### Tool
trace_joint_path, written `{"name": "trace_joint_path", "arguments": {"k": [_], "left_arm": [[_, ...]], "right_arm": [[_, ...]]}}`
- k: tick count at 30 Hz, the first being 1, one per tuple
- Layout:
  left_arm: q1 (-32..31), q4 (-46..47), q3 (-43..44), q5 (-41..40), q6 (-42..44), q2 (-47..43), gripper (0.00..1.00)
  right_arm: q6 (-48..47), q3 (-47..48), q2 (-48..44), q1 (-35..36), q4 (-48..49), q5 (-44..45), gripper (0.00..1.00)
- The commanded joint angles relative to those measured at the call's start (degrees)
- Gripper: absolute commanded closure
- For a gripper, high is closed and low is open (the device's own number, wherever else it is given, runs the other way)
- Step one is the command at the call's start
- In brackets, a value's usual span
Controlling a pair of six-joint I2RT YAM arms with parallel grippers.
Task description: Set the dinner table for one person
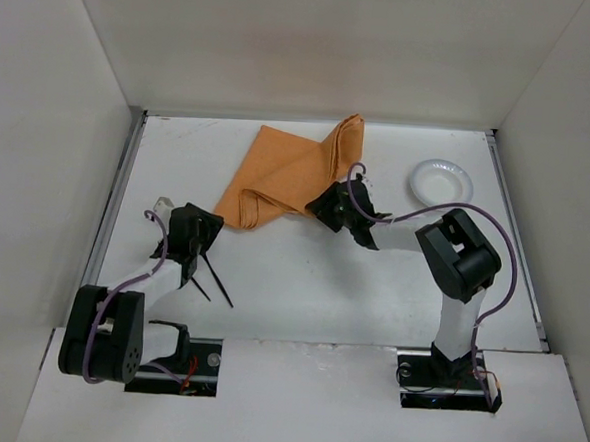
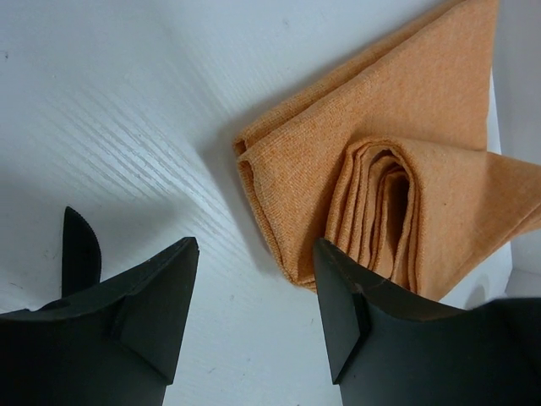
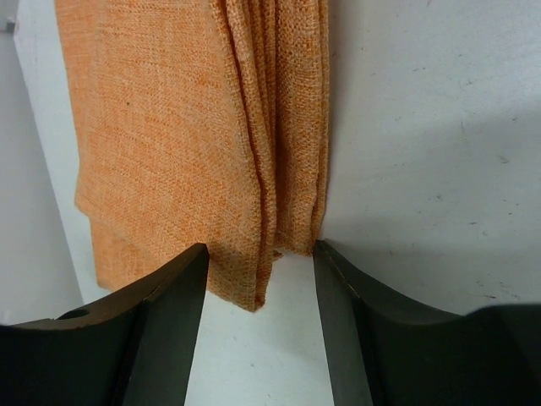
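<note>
My right tool (image 3: 259, 247), jaws apart, straddles the folded edge of the orange cloth (image 3: 169, 127) (several layers); closing might pinch only some, bunching it.

A plain matte white back wall (image 1: 326, 43) closes the far side. White side walls (image 1: 39, 145) join it at both ends.

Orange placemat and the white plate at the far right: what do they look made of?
Placemat: woven cloth with a matte finish; the coarse weave shows up close and it folds into soft layers. Plate: small, white, with a raised rim; it could be paper, plastic or ceramic, too small to tell.
</note>
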Motion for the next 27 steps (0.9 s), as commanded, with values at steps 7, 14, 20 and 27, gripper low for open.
{"name": "trace_joint_path", "arguments": {"k": [7, 14, 20, 27], "left_arm": [[0.92, 2.03, 1.44, 0.68, 1.98, 4.63, 0.46], [1.36, 3.0, 2.32, 1.65, 1.9, 6.92, 0.46], [1.89, 3.09, 3.28, 1.91, 1.63, 8.41, 0.46], [1.19, 3.71, 5.21, 1.38, 0.93, 12.02, 0.48]], "right_arm": [[0.82, 3.92, 0.82, 0.72, -3.38, 1.19, 0.67], [0.3, 3.14, -0.85, 0.72, -0.49, 1.72, 0.91], [-3.12, -1.61, -7.61, 0.72, 3.57, 1.54, 0.94], [-8.58, -10.22, -21.84, -1.65, -0.38, 3.66, 0.95]]}}
